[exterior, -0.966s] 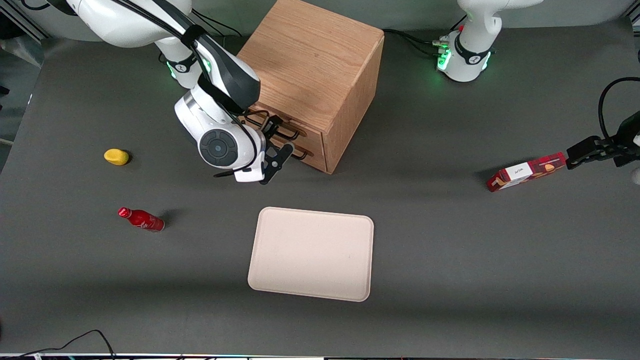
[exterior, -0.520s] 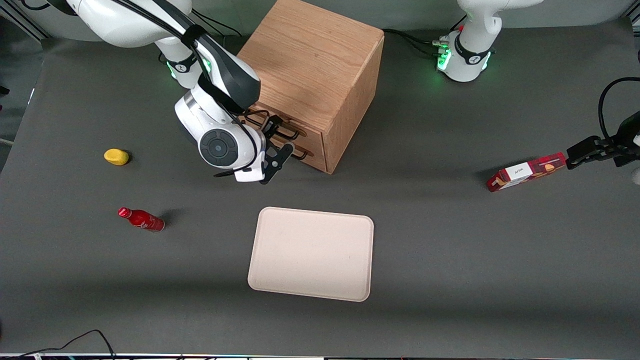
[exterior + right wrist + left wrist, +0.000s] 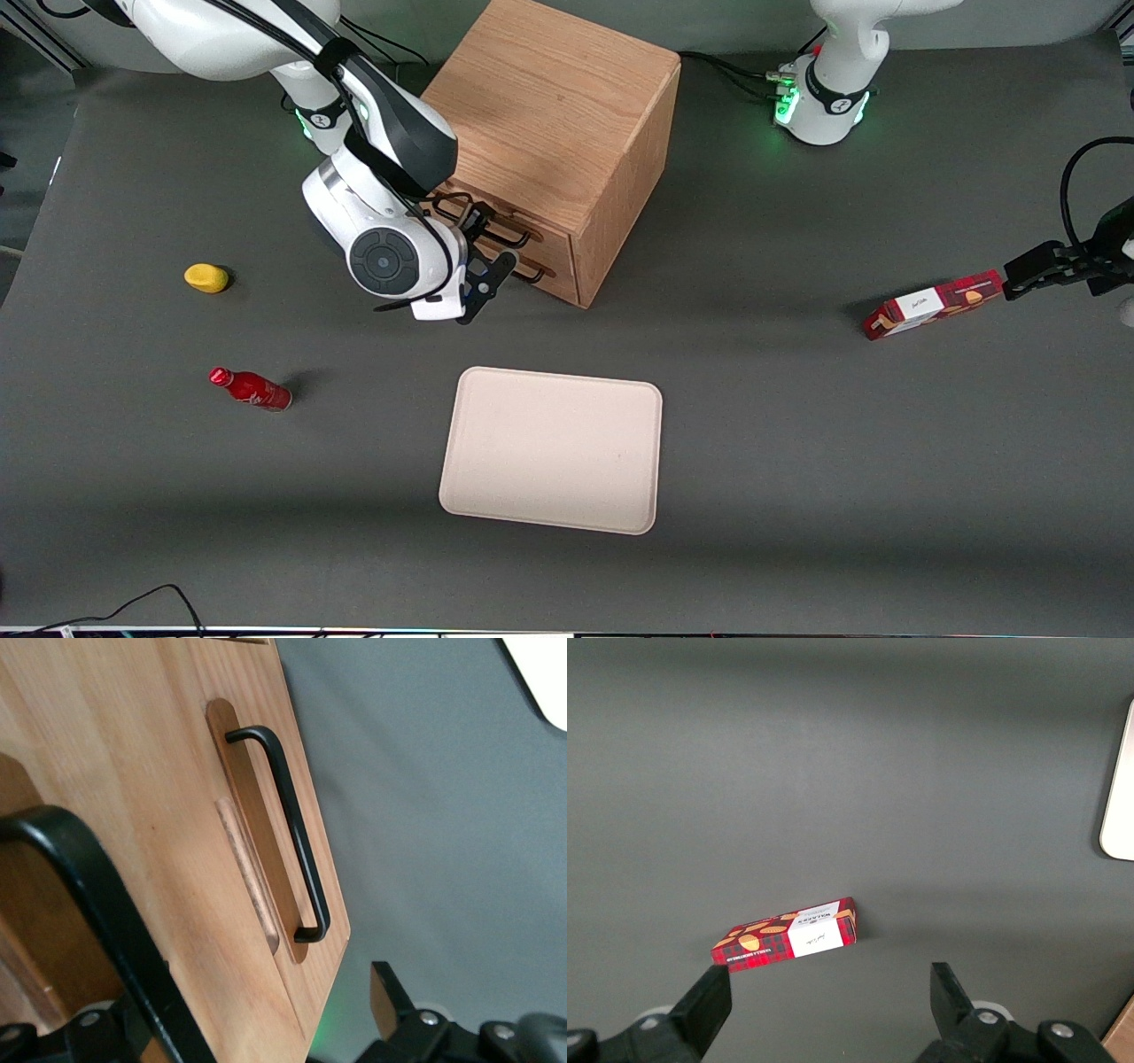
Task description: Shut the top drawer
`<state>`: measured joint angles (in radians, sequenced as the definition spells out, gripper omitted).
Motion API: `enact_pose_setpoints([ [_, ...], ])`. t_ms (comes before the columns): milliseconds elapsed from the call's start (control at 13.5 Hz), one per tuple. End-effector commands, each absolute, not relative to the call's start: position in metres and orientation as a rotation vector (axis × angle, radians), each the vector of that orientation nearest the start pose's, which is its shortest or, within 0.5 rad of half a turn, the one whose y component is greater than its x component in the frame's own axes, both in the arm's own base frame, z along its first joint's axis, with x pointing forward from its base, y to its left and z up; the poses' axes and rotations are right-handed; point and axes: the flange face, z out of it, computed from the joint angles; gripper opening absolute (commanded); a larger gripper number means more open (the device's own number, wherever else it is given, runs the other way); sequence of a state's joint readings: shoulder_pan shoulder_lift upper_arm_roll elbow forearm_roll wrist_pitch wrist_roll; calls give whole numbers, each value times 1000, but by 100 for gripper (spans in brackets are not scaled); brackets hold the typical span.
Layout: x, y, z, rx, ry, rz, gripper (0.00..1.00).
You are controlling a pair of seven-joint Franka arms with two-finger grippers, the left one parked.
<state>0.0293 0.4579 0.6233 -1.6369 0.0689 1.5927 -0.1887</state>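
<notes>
Gripper (image 3: 485, 276) at top drawer (image 3: 496, 232), jaws open, two drawers, one tray (image 3: 551, 449)

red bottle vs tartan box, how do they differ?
The red bottle is round and plain red; the tartan box is flat-sided, with a white label. The bottle sits toward the working arm's end, the box toward the parked arm's. Both rest on the table. The gripper, open, is at the top drawer, touching neither.
</notes>
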Motion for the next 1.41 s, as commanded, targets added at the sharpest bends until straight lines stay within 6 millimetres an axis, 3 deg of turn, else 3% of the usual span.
enact_pose_setpoints([
  [0, 505, 345, 386, -2600, -1102, 715, 100],
  [520, 530, 330, 447, -2599, -1065, 674, 100],
  [743, 546, 307, 481, -2731, -878, 587, 100],
  [1041, 556, 237, 531, -2921, -685, 436, 100],
  [1338, 556, 153, 553, -3119, -423, 302, 100],
])
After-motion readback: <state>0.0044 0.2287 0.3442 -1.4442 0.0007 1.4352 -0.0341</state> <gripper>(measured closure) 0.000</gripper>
